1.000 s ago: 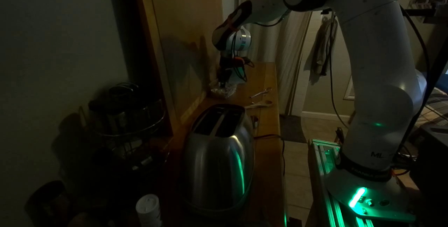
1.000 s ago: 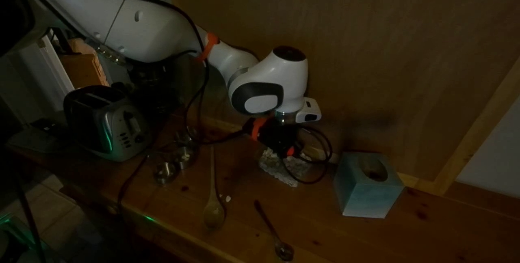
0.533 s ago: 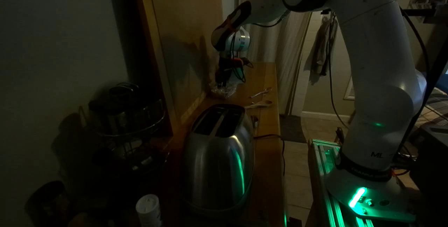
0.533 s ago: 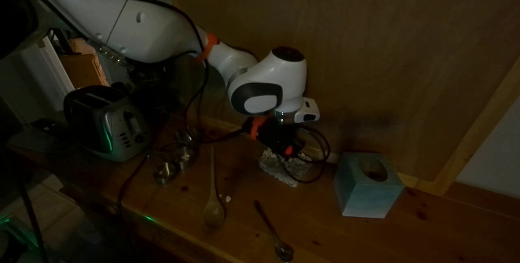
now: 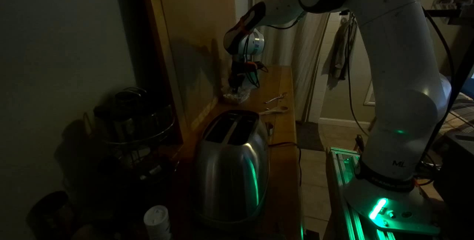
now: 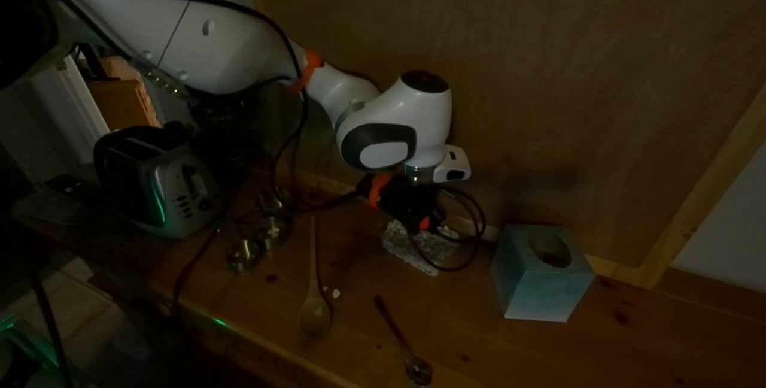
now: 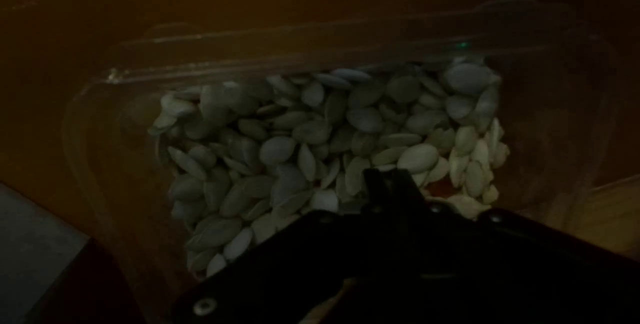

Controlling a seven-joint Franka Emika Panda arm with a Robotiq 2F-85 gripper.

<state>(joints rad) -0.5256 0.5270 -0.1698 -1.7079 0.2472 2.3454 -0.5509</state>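
Note:
A clear plastic tub [image 7: 175, 71] filled with pale flat seeds [image 7: 277, 150] takes up most of the wrist view. Over the seeds, toward the tub's right half, my black gripper [image 7: 387, 173] points down into it, fingertips almost touching. Whether a seed is pinched in the thin dark gap, I cannot tell. A small reddish patch of the bottom shows among the seeds just right of the fingers. In both exterior views the gripper [image 6: 419, 223] reaches down into the tub [image 6: 413, 253], which stands on the wooden counter against the panel; cables partly hide the fingers there.
A blue tissue box [image 6: 541, 283] stands beside the tub. Toward the counter's front lie a wooden spoon [image 6: 315, 313], a metal spoon [image 6: 417, 369] and loose seeds [image 6: 336, 293]. Small metal cups [image 6: 243, 253] and a toaster [image 5: 231, 180] with a cord stand farther along. The room is dim.
The jaws were slightly narrower earlier and have opened a touch since. The wrist has sunk very slightly over the tub. Everything on the counter stays where it was.

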